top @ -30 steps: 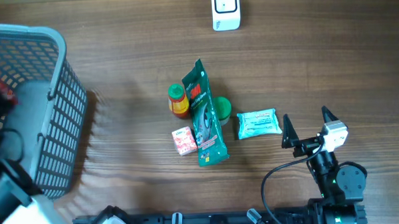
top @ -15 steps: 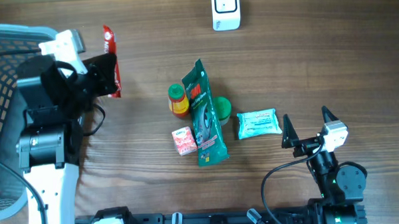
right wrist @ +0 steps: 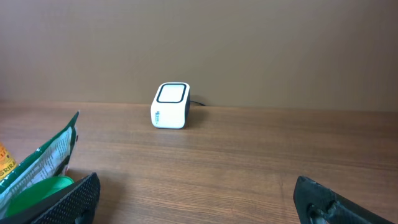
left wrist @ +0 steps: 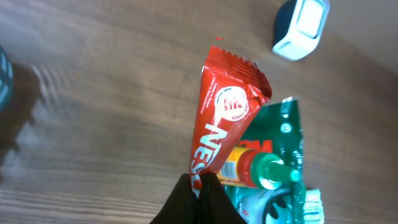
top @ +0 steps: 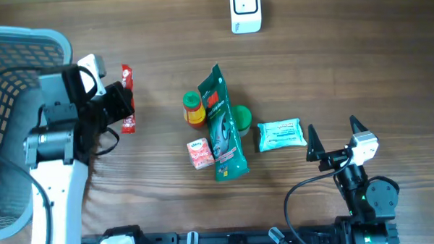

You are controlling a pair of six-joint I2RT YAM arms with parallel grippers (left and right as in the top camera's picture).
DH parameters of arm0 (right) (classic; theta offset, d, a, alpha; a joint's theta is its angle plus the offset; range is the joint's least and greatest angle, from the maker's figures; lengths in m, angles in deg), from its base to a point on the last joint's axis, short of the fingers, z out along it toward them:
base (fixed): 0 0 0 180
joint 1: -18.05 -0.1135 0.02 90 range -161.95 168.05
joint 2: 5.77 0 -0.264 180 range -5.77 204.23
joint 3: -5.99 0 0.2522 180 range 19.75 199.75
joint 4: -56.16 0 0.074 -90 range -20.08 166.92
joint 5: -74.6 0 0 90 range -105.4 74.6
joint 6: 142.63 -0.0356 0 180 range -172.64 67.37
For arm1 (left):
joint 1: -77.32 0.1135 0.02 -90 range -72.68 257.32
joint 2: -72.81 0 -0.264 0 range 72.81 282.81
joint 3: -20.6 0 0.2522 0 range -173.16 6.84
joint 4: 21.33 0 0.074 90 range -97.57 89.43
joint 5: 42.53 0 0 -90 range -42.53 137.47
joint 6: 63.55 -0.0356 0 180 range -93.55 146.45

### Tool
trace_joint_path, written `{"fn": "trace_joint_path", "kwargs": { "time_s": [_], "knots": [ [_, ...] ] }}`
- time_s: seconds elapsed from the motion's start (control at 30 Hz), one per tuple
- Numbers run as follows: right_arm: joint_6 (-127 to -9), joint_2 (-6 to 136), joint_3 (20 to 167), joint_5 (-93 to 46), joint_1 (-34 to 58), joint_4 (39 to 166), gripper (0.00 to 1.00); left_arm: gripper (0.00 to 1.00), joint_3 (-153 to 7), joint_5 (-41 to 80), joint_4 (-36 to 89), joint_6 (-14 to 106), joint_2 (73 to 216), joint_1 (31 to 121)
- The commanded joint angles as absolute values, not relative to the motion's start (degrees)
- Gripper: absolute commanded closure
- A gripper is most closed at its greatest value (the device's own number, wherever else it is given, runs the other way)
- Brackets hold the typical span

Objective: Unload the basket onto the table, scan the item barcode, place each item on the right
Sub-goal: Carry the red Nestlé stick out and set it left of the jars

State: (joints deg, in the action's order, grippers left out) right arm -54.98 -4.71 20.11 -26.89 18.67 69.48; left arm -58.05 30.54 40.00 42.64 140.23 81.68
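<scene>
A red candy-bar wrapper [top: 127, 98] hangs above the table just right of the basket, pinched near its middle in my left gripper [top: 121, 105], which is shut on it. In the left wrist view the wrapper [left wrist: 224, 118] stretches up from the closed fingertips [left wrist: 200, 182], its white lettering facing the camera; no barcode shows. The white barcode scanner [top: 245, 11] stands at the table's far edge, also seen as the scanner [left wrist: 300, 28] and scanner [right wrist: 171, 106]. My right gripper [top: 333, 131] rests at the near right, open and empty, as the right gripper [right wrist: 199, 199] view confirms.
A grey mesh basket [top: 12, 49] fills the left edge. At mid-table lie a green packet [top: 221, 125], a small red-and-yellow bottle [top: 193, 110], a green lid [top: 241, 117], a pink box [top: 199, 152] and a teal wipes pack [top: 281, 134].
My left arm came out of the basket area holding the red wrapper and carried it over the table, lately shifting slightly right and nearer. The right arm stayed still.
</scene>
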Motion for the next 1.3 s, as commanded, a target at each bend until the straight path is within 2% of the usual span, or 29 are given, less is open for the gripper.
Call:
{"fn": "trace_joint_path", "kwargs": {
  "time_s": [0.0, 0.1, 0.17, 0.3, 0.6, 0.7, 0.77, 0.87, 0.9, 1.13, 1.27],
  "knots": [
    [-55.8, -5.0, 20.0, -26.6, 18.7, 69.1, 0.0, 0.96, -58.0, 31.0, 39.8, 41.9, 146.9, 77.9],
    [-55.7, -5.0, 20.0, -26.6, 18.7, 69.1, 0.0, 0.96, -58.0, 32.0, 38.8, 42.4, 154.1, 71.7],
    [-55.8, -5.0, 20.0, -26.6, 18.7, 69.1, 0.0, 0.96, -58.0, 39.2, 39.2, 46.6, 159.7, 68.7],
    [-55.8, -5.0, 20.0, -26.6, 18.7, 69.1, 0.0, 0.96, -58.0, 40.0, 38.5, 52.5, 165.3, 68.0],
    [-55.8, -5.0, 20.0, -26.6, 18.7, 69.1, 0.0, 0.94, -58.0, 39.7, 35.0, 52.5, 171.7, 66.2],
    [-55.8, -5.0, 20.0, -26.6, 18.7, 69.1, 0.0, 0.8, -58.0, 39.7, 34.6, 52.5, 174.5, 64.6],
    [-55.7, -5.0, 20.0, -26.6, 18.7, 69.1, 0.0, 0.78, -58.0, 39.6, 34.6, 52.5, 176.2, 63.8],
    [-55.8, -5.0, 20.0, -26.6, 18.7, 69.1, 0.0, 0.37, -58.0, 39.6, 35.3, 52.5, 177.1, 63.3],
    [-55.8, -5.0, 20.0, -26.6, 18.7, 69.1, 0.0, 0.01, -58.0, 39.6, 35.9, 52.4, 176.6, 63.3],
    [-55.8, -5.0, 20.0, -26.6, 18.7, 69.1, 0.0, 0.0, -58.1, 45.0, 36.6, 52.4, 163.2, 63.3],
    [-55.8, -5.0, 20.0, -26.6, 18.7, 69.1, 0.0, 0.0, -58.1, 60.4, 31.2, 52.2, 150.2, 63.3]
  ]
}}
